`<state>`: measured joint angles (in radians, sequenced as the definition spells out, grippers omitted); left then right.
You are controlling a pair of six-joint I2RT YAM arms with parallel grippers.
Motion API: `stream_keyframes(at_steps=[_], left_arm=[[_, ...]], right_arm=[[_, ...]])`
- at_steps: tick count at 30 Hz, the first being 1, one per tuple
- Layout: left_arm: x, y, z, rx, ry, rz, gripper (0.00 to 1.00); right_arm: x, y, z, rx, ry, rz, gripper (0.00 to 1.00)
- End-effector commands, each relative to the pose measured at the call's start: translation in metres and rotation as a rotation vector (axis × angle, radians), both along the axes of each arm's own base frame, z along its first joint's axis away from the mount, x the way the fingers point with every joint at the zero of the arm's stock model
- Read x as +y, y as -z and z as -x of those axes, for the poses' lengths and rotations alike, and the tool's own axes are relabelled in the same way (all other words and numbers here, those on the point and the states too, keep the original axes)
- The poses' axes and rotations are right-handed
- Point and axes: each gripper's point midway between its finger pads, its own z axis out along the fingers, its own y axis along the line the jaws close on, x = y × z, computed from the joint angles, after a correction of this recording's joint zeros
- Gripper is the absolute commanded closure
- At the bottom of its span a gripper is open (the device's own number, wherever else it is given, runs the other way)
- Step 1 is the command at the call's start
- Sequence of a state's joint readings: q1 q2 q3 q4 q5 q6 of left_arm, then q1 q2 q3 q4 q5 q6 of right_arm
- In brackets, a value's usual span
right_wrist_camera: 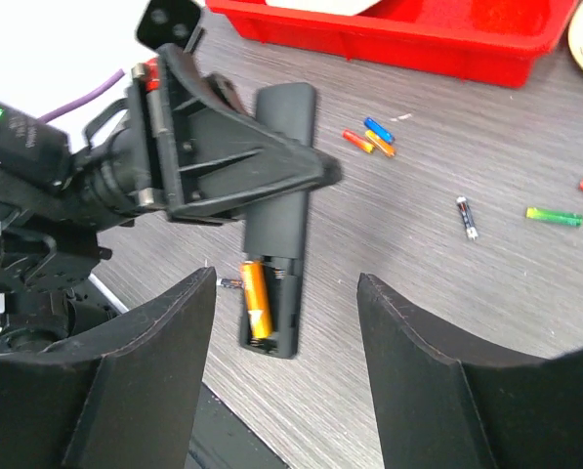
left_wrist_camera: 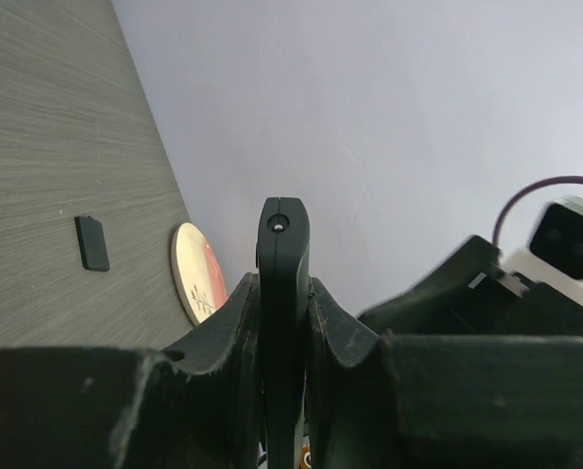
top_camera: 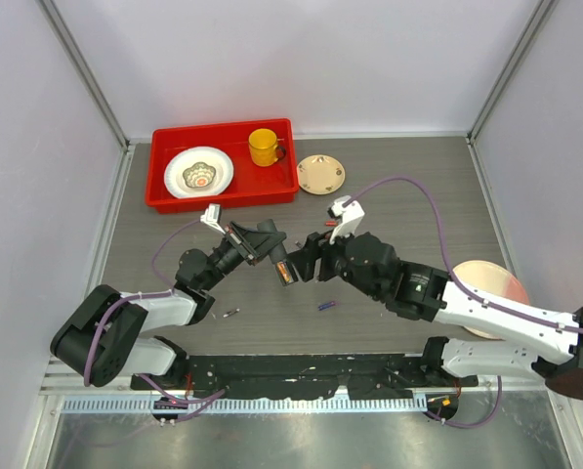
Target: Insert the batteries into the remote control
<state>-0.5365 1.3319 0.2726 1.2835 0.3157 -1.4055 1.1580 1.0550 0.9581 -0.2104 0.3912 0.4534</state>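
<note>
Quick count: one slim black plastic remote (right_wrist_camera: 274,239), one small black back cover (left_wrist_camera: 92,242), one red plastic tray (top_camera: 271,181), one yellow mug (top_camera: 264,147), three round plates (top_camera: 321,174), and at least six tiny coloured cylindrical batteries (right_wrist_camera: 553,216).

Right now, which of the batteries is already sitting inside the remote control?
The orange battery, seated inside the remote control. The others, like the green one and the blue one, lie loose on the table.
</note>
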Motion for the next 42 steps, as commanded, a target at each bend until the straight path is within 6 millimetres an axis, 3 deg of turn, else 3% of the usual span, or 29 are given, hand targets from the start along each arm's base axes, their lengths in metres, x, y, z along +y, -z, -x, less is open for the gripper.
stream_keyframes(at_steps=[1, 3, 10, 11, 15, 26, 33, 42], left_arm=[[0.007, -0.069, 0.021, -0.261, 0.028, 0.145, 1.00], [0.005, -0.070, 0.023, -0.266, 0.044, 0.146, 1.00], [0.002, -0.077, 0.030, -0.289, 0.087, 0.149, 1.00], [0.002, -0.077, 0.031, -0.288, 0.091, 0.149, 1.00], [0.001, -0.078, 0.032, -0.294, 0.099, 0.148, 1.00], [0.001, -0.081, 0.036, -0.302, 0.111, 0.154, 1.00], [0.001, -0.084, 0.038, -0.309, 0.115, 0.159, 1.00], [0.001, -0.087, 0.040, -0.317, 0.119, 0.164, 1.00]], right_arm=[[-0.001, 0.010, 0.006, 0.120, -0.066, -0.115, 0.35], [-0.007, 0.015, 0.004, 0.136, -0.073, -0.148, 0.36], [0.004, 0.009, 0.018, 0.234, -0.263, -0.358, 0.36], [0.003, 0.015, 0.018, 0.268, -0.261, -0.379, 0.36], [0.003, 0.003, 0.015, 0.274, -0.299, -0.482, 0.35], [0.025, 0.016, 0.022, 0.358, -0.423, -0.490, 0.35], [0.025, 0.026, 0.022, 0.362, -0.425, -0.452, 0.35], [0.028, 0.029, 0.024, 0.370, -0.446, -0.460, 0.44]])
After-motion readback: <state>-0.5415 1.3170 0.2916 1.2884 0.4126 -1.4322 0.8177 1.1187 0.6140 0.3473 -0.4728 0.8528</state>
